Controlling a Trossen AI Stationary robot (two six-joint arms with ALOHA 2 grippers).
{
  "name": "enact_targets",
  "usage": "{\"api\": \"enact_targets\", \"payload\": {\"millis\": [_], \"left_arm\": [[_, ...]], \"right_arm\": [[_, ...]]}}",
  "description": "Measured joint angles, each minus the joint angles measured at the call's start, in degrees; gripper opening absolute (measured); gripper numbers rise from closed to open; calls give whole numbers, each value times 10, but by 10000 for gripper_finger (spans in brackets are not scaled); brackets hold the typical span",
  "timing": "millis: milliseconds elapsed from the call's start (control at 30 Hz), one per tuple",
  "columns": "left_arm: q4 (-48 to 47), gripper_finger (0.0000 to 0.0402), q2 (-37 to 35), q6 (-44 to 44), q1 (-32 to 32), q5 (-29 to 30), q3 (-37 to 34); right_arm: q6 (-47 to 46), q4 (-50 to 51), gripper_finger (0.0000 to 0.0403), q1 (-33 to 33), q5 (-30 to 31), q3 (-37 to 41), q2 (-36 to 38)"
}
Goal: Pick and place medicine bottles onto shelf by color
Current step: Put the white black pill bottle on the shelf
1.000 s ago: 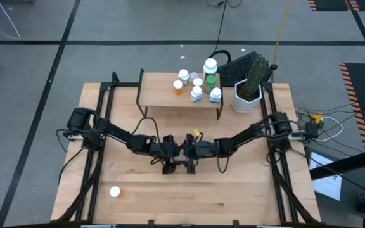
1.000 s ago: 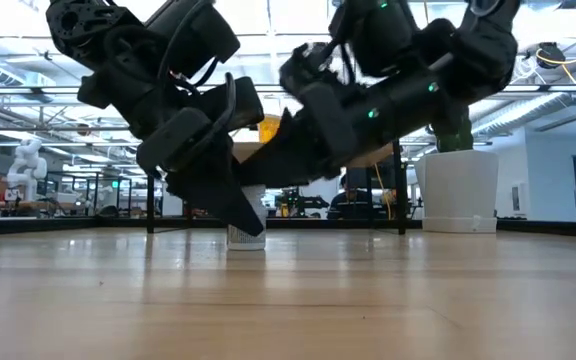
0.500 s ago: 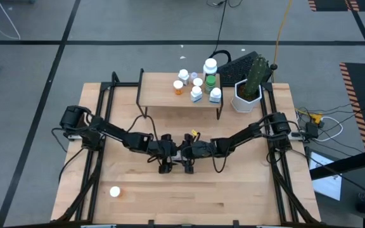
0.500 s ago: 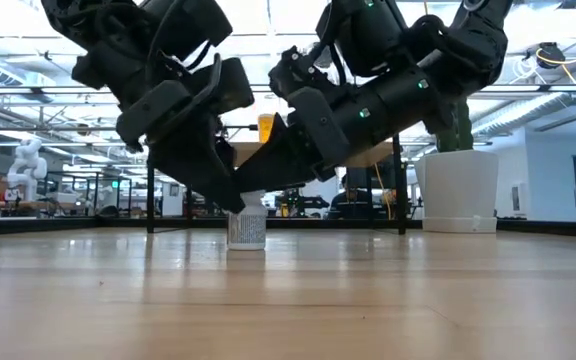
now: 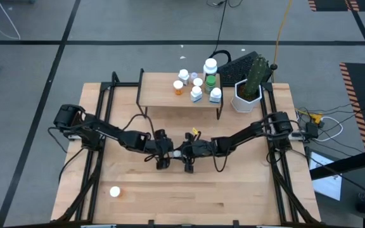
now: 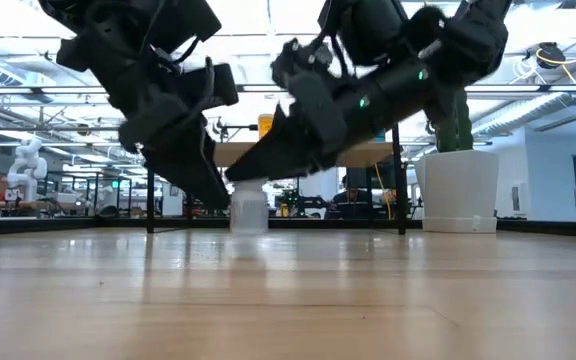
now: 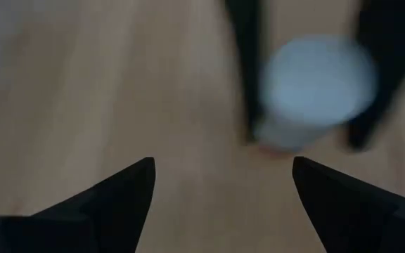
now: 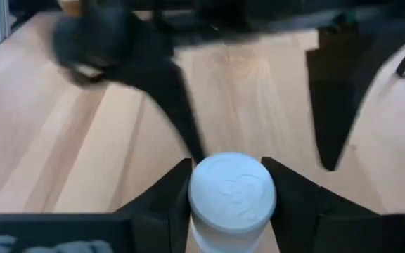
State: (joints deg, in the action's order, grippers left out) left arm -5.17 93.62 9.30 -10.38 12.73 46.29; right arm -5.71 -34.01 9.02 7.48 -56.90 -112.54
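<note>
At the middle of your table, a white bottle stands upright between the right gripper's fingers, which press its cap on both sides. Just beside it, your left gripper hangs with jaws spread apart, holding nothing. Well apart, eight bottles cluster on the shelf; an orange bottle with a white cap sits near the table's front left.
</note>
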Motion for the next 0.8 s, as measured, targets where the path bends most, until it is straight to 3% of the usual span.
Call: {"api": "enact_targets", "payload": {"millis": [100,400,800], "left_arm": [[-1,337,0,0,1,21,0],[43,337,4,5,6,28,0],[71,337,9,-4,19,26,0]], "right_arm": [[8,31,137,0,21,0,34],[24,126,143,-5,163,16,140],[78,182,146,-57,164,-70,169]]}}
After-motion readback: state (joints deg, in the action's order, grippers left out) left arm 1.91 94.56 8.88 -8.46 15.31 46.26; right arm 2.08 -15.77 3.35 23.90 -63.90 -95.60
